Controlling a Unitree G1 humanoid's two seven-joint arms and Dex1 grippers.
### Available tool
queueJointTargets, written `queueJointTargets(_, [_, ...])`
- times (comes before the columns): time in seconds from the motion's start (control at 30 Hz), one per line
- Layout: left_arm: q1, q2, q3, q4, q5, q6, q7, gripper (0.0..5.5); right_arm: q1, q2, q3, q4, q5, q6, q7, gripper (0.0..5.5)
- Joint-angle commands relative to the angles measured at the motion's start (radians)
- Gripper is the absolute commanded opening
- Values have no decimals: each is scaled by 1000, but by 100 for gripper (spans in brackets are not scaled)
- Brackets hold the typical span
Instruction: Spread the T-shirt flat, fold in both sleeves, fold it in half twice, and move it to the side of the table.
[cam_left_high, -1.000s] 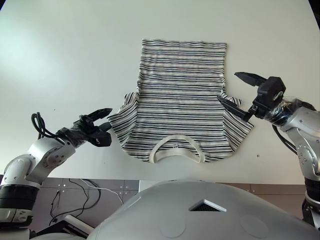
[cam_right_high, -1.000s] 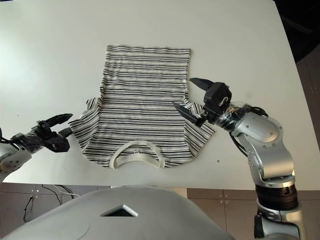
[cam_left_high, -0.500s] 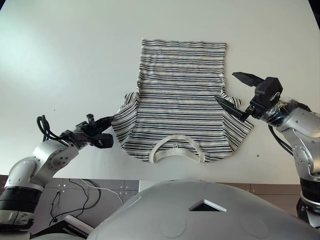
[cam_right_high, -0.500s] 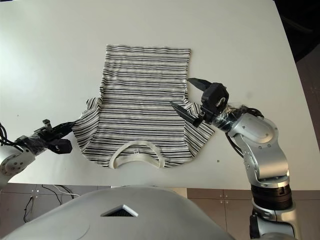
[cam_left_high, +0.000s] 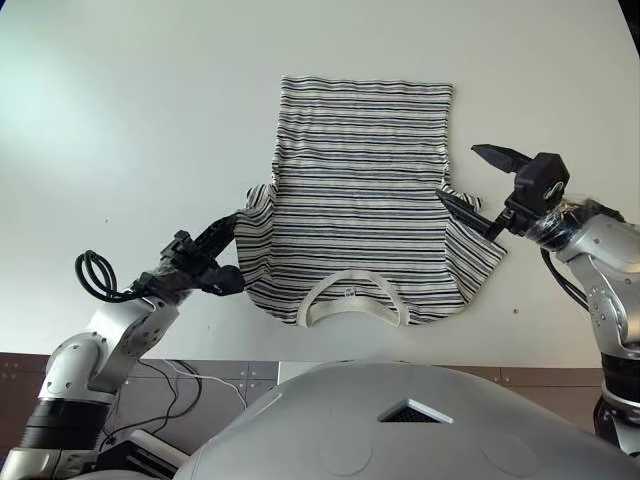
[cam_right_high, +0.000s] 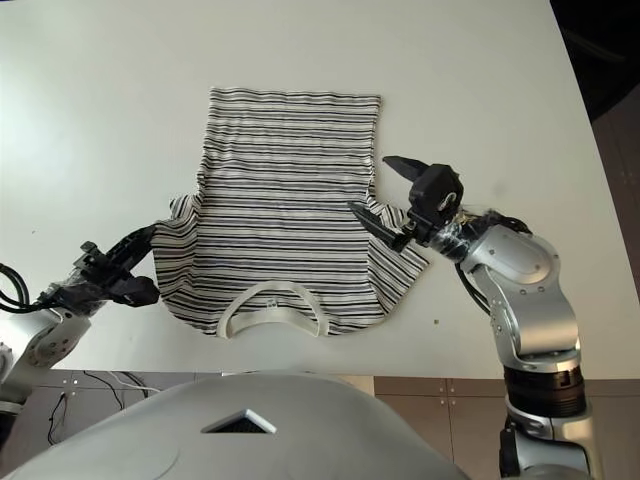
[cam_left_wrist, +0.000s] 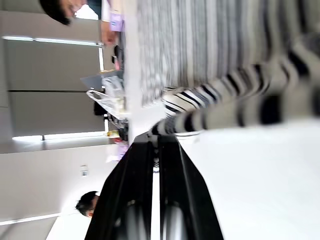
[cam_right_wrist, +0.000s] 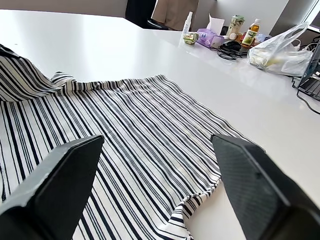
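T-shirt (cam_left_high: 360, 200) lies flat on the bench (cam_left_high: 140, 120), collar toward the near edge. Left gripper (cam_left_wrist: 156, 137): jaws nearly together, pinching the left sleeve (cam_left_high: 255, 240) hem. Right gripper (cam_left_high: 458, 172): jaws wide apart above the right sleeve (cam_left_high: 480, 245).

The T-shirt (cam_left_high: 360, 190), black-and-white striped with a white collar (cam_left_high: 352, 300), is lying mostly flat in the frame's centre, collar pointing toward the bottom edge. The left-hand sleeve (cam_left_high: 258, 225) is curling upward; the right-hand sleeve (cam_left_high: 480, 262) is lying spread.
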Motion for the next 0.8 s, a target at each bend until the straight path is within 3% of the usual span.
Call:
queueJointTargets(0.03, [17, -34, -48, -53, 28, -43, 28, 11, -18, -9, 2, 18, -19, -13, 15, 395])
queueJointTargets(0.33, [-1, -132, -169, -44, -14, -33, -41, 11, 3, -1, -5, 74, -52, -35, 14, 395])
queueJointTargets(0.53, [7, -177, -196, -32, -80, 17, -110, 107, 1, -21, -52, 148, -72, -63, 10, 395])
queueJointTargets(0.67, [57, -197, -191, -124, -148, 33, -144, 175, 106, -147, -73, 240, -237, -249, 53, 395])
queueJointTargets(0.8, [83, -216, -147, -173, -161, 39, -117, 242, 158, -220, -125, 243, -229, -317, 133, 395])
